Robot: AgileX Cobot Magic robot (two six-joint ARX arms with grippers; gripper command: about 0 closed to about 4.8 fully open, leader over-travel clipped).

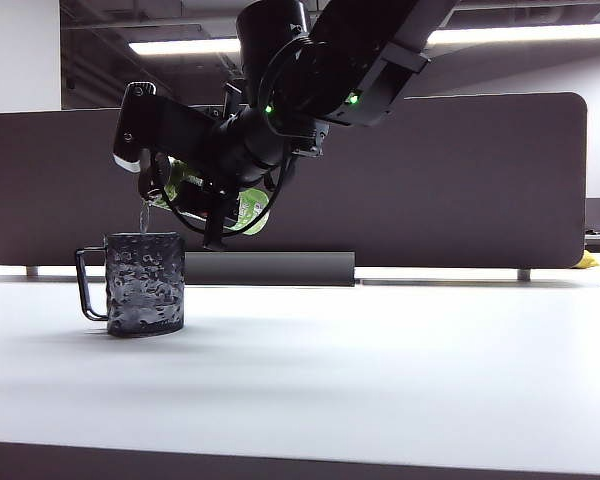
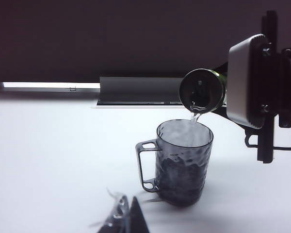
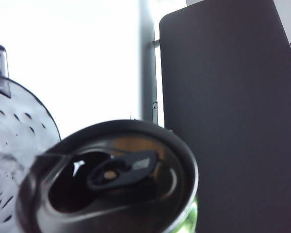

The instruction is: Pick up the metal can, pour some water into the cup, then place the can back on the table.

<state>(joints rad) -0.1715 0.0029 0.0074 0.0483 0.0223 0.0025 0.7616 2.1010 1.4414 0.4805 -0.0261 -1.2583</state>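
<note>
The bright-green metal can (image 1: 252, 210) is tipped nearly level above the cup (image 1: 145, 283), held by my right gripper (image 1: 208, 200), which is shut on its body. A thin stream of water (image 1: 145, 216) falls from the can's mouth into the dark dimpled mug. In the left wrist view the can's open top (image 2: 202, 91) hangs over the cup's rim (image 2: 184, 131), and the stream (image 2: 195, 116) runs in. The right wrist view shows the can's lid (image 3: 111, 184) close up beside the cup (image 3: 14, 141). My left gripper (image 2: 127, 214) hovers well above the table, away from the cup, shut and empty.
The cup stands on the white table (image 1: 380, 360), its handle (image 1: 84, 285) pointing left. A dark grey divider panel (image 1: 460, 180) runs along the back, with a grey rail (image 1: 270, 268) at its foot.
</note>
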